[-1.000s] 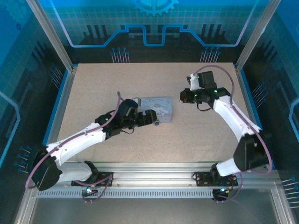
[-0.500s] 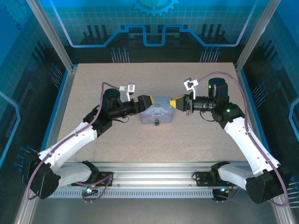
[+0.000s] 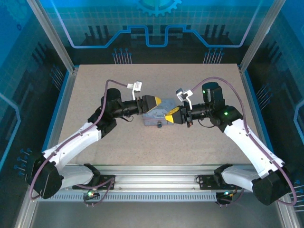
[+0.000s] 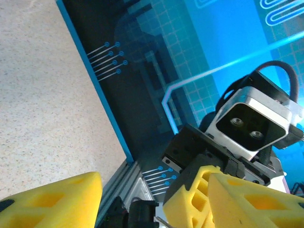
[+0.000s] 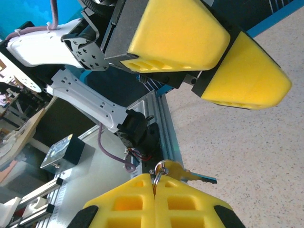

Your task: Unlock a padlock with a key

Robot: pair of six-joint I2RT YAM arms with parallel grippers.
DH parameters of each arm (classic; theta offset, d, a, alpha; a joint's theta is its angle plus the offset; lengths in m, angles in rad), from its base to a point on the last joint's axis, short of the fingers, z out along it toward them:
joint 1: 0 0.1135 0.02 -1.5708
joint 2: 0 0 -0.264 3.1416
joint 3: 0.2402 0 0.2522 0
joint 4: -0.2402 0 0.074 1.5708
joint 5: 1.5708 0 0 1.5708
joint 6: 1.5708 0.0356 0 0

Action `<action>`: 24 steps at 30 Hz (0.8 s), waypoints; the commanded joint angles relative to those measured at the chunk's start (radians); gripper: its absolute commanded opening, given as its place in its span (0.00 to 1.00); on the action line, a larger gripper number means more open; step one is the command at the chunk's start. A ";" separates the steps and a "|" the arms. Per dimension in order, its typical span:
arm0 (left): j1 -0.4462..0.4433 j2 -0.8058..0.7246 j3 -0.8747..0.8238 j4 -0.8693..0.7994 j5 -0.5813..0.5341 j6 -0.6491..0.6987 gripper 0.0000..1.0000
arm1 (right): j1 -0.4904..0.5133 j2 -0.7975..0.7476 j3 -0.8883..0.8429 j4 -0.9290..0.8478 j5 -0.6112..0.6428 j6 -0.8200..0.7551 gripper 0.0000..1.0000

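The key [image 5: 187, 175] sits at the tip of the right tool [image 5: 154, 183]. Its ring is pinched between the two yellow fingers, which are pressed together, and its blade points sideways above the surface [image 5: 266, 156]. The left tool [image 3: 159, 102] faces it closely over the box [image 3: 153, 118], its fingers spread with nothing between them. The left wrist view gives that gap, with one finger [image 4: 57, 202] cut off at the lower edge. From above the key is too small to make out. The padlock [image 3: 159, 125] seems to be the small dark spot at the box's near edge, just beside the right tool's tip. Its shape is unclear.
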 commanded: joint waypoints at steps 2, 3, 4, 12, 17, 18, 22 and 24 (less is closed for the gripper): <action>-0.026 0.029 0.008 0.064 0.066 -0.029 0.62 | 0.021 0.014 0.039 -0.010 -0.042 -0.033 0.00; -0.036 0.036 0.012 0.068 0.072 -0.031 0.62 | 0.030 0.017 0.050 -0.037 -0.019 -0.053 0.00; -0.046 0.045 0.020 0.067 0.080 -0.027 0.62 | 0.039 0.020 0.059 -0.057 0.009 -0.078 0.00; -0.095 0.084 0.058 0.066 0.099 -0.026 0.49 | 0.051 0.021 0.077 -0.072 0.057 -0.110 0.02; -0.096 0.073 0.058 0.093 0.108 -0.040 0.29 | 0.051 0.018 0.073 -0.091 0.106 -0.129 0.02; -0.095 0.070 0.057 0.094 0.108 -0.038 0.26 | 0.051 0.018 0.071 -0.092 0.111 -0.129 0.02; -0.094 0.060 0.060 0.091 0.104 -0.031 0.14 | 0.048 0.016 0.060 -0.088 0.136 -0.128 0.03; -0.092 0.055 0.062 0.081 0.099 -0.027 0.08 | 0.047 0.012 0.053 -0.082 0.141 -0.125 0.03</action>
